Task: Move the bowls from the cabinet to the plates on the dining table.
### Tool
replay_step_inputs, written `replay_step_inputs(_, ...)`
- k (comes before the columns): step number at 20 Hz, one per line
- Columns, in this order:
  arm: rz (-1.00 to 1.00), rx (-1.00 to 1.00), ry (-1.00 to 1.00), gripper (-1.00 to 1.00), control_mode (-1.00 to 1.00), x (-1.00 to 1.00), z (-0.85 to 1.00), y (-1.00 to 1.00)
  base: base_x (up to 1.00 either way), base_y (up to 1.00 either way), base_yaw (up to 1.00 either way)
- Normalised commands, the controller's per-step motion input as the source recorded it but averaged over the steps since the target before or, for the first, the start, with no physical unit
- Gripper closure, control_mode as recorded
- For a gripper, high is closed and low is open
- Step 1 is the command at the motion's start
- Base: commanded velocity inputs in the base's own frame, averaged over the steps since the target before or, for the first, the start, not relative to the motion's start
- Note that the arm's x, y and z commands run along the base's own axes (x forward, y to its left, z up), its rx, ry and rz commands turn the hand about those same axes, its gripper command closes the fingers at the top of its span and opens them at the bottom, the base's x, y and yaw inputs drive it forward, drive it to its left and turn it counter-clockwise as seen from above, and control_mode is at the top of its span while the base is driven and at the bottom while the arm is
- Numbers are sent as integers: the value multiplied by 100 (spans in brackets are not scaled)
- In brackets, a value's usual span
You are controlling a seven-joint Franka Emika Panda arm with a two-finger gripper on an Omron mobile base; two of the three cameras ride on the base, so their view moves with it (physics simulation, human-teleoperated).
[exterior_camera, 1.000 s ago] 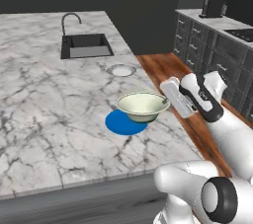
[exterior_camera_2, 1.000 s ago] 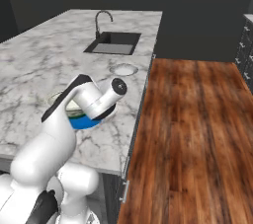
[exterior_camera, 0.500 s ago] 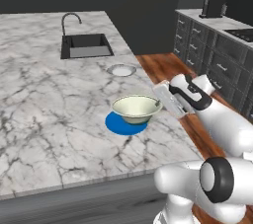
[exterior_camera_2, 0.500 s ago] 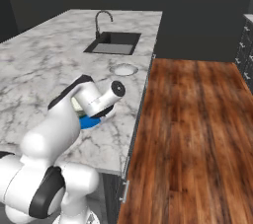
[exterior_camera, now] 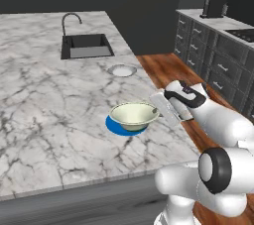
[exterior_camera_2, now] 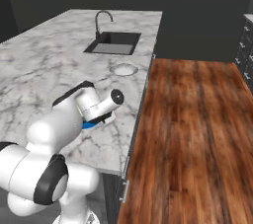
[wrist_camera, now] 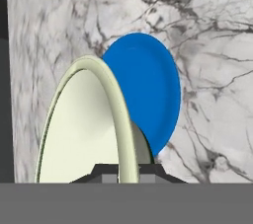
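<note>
My gripper is shut on the right rim of a cream-white bowl. The bowl hangs upright just above a blue plate near the front right corner of the marble dining table. In the hand view the bowl shows edge-on between my fingertips, with the blue plate behind it. A small pale plate lies bare farther back, near the table's right edge. My arm hides most of the blue plate in the right base view. The cabinet is at the far right.
A dark sink with a curved faucet is set into the table behind the pale plate. Wooden floor runs along the table's right edge. Grey drawers under a counter stand at the far right.
The arm has carried the bowl a little to the left and lower, so it now hangs closer over the blue plate. The grip on the rim is unchanged.
</note>
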Motion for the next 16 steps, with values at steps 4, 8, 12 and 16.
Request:
replay_step_inputs(4,0,0,0,100,-100,16,-13,0,0,0,0)
replay_step_inputs(8,0,0,0,100,-100,23,-5,0,0,0,0)
replay_step_inputs(12,0,0,0,100,-100,25,0,0,0,0,0)
replay_step_inputs(16,0,0,0,100,-100,27,-9,0,0,0,0)
